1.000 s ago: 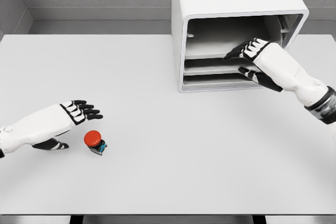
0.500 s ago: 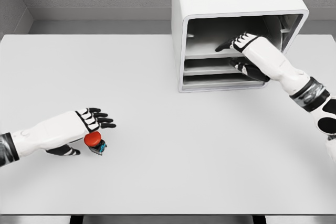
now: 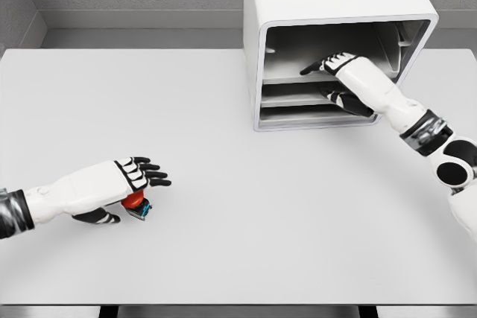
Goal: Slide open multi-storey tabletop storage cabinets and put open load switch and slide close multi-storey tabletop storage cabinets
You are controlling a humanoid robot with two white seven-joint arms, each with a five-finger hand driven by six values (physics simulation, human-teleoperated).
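Left hand fingers wide over red switch: lower, close squarely. Right hand fingers spread at cabinet shelf: hook firmly.

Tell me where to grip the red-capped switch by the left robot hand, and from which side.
Grip the red mushroom-cap switch around its red cap, coming from above: the round cap overhangs the base, and the left robot hand already hovers open over it.
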